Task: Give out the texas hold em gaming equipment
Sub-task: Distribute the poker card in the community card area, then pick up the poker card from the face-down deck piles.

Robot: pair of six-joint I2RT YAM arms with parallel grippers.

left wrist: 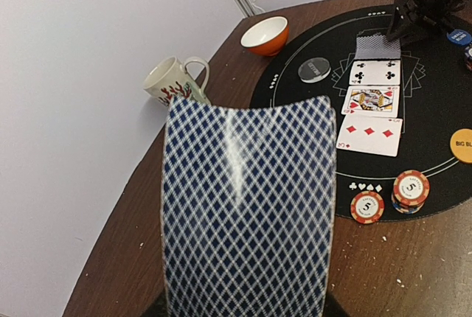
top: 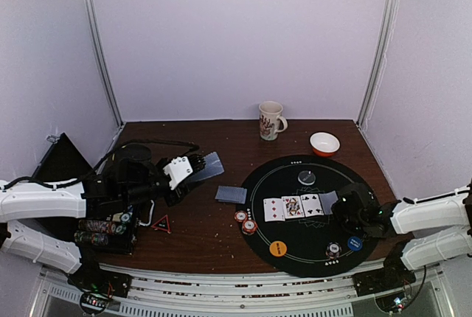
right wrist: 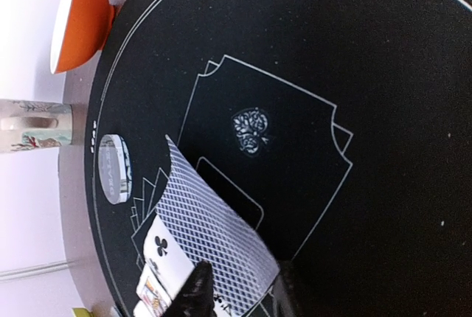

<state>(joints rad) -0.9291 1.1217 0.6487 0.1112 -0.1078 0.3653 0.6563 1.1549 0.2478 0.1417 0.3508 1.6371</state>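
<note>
A blue-backed playing card (left wrist: 247, 206), bowed, fills the left wrist view, and my left gripper (top: 188, 168) is shut on it above the brown table, left of the black mat (top: 295, 258). On the mat lie three face-up cards (top: 293, 206) in a row. A face-down card (right wrist: 210, 232) lies at the right end of the row, its near end between the parted fingers of my right gripper (right wrist: 240, 295). Another face-down card (top: 231, 194) rests off the mat. Striped chips (top: 245, 222) sit at the mat's left edge and one chip (top: 333, 249) sits near the front. The clear-grey (top: 306, 177), orange (top: 278, 248) and blue (top: 355, 243) buttons are on the mat.
A white patterned mug (top: 271, 119) and an orange bowl (top: 324, 143) stand at the back of the table. A small red triangle (top: 161, 223) lies near the left arm, beside a dark rack of chips (top: 107, 232). White walls close in on three sides.
</note>
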